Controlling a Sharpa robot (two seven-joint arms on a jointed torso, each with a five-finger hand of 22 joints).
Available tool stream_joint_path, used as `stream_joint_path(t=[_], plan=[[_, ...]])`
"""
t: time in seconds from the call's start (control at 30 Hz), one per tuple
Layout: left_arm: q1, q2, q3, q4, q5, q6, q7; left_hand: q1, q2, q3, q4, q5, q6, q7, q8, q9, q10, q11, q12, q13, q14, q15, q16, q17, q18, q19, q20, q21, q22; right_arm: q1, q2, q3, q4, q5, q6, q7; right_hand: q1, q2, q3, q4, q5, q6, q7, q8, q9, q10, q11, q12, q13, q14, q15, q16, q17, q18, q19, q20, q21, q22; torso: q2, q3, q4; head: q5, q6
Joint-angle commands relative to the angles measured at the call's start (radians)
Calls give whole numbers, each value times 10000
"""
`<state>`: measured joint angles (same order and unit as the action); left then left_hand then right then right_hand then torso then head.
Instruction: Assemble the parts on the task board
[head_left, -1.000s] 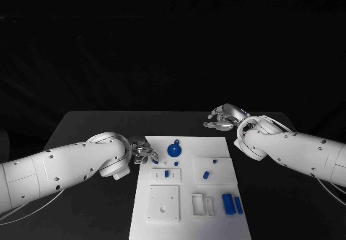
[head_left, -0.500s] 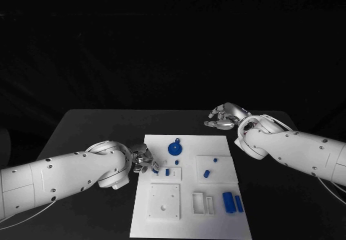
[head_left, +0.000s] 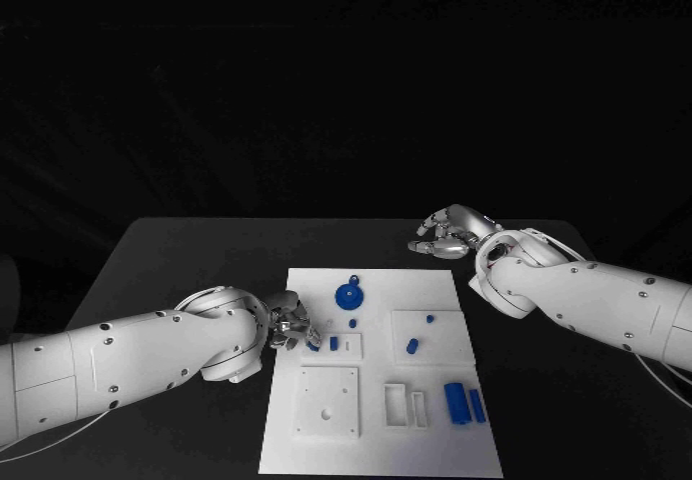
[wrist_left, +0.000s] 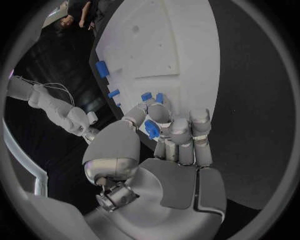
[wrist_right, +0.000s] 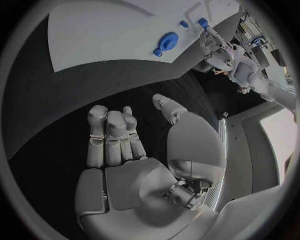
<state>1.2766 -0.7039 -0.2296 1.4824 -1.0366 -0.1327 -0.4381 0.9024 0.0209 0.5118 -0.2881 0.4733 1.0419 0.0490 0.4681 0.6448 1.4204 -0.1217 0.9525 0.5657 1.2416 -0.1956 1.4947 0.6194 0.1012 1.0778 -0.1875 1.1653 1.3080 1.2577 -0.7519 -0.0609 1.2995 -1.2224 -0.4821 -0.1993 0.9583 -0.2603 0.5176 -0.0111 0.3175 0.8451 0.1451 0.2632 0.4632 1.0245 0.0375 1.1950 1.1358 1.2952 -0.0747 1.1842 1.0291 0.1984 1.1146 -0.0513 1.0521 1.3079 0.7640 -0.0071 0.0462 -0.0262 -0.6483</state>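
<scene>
The white task board (head_left: 378, 450) lies mid-table. My left hand (head_left: 289, 326) hovers at its left edge, beside a small white plate holding a blue peg (head_left: 333, 344). In the left wrist view the left hand (wrist_left: 169, 142) pinches a small blue part (wrist_left: 151, 129) between thumb and fingers. A blue round disc with a knob (head_left: 349, 296) sits near the board's far edge. My right hand (head_left: 447, 236) rests over the black table beyond the board's far right corner. The right wrist view shows this hand (wrist_right: 122, 145) with fingers curled in, holding nothing.
More blue parts lie on the board: a tiny peg (head_left: 353, 324), two pieces (head_left: 430, 320) (head_left: 413, 347) on the right square plate, and two bars (head_left: 456, 402) (head_left: 476, 404) nearer me. A square plate with holes (head_left: 329, 402) sits on the near left.
My left hand has slid along the board's left edge towards me, keeping the small blue part. The right hand has stayed put.
</scene>
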Motion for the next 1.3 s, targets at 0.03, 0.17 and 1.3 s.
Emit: stream_joint_path(t=[0.03, 0.17, 1.3], plan=[[-42, 49, 3, -50, -301, -158, 77, 57, -2, 66, 10, 63, 1508, -701, 74, 2172, -26, -69, 47, 15, 377, -367, 52, 13, 200, 22, -888, 43, 114, -4, -22, 4, 23, -21, 96, 89, -15, 84, -37, 31, 62, 17, 69, 13, -6, -56, 4, 63, -10, 87, 13, -47, 15, 634, -4, -41, -43, 155, 0, 11, -4, -5, -6], [-67, 62, 3, -105, -348, -210, 83, 50, 2, 67, 14, 75, 1511, -702, 73, 2179, -28, -70, 56, 18, 378, -368, 54, 15, 201, 25, -888, 46, 114, -4, -34, 4, 26, -21, 90, 88, -14, 84, -38, 31, 63, 17, 69, 13, -6, -57, 3, 63, -11, 87, 13, -47, 15, 634, -3, -42, -43, 155, -1, 11, -1, -18, 2], [-72, 58, 3, -119, -519, 736, -190, -5, 4, 69, 20, 100, 1522, -700, 54, 2228, -56, -63, 110, 35, 366, -362, 54, 30, 207, 15, -880, 55, 115, -6, -47, 4, 25, -19, 124, 88, -6, 88, -50, 34, 70, 17, 68, 13, -7, -60, 3, 69, -17, 89, 12, -52, 21, 634, -2, -42, -48, 158, -3, 4, 7, -39, -43]])
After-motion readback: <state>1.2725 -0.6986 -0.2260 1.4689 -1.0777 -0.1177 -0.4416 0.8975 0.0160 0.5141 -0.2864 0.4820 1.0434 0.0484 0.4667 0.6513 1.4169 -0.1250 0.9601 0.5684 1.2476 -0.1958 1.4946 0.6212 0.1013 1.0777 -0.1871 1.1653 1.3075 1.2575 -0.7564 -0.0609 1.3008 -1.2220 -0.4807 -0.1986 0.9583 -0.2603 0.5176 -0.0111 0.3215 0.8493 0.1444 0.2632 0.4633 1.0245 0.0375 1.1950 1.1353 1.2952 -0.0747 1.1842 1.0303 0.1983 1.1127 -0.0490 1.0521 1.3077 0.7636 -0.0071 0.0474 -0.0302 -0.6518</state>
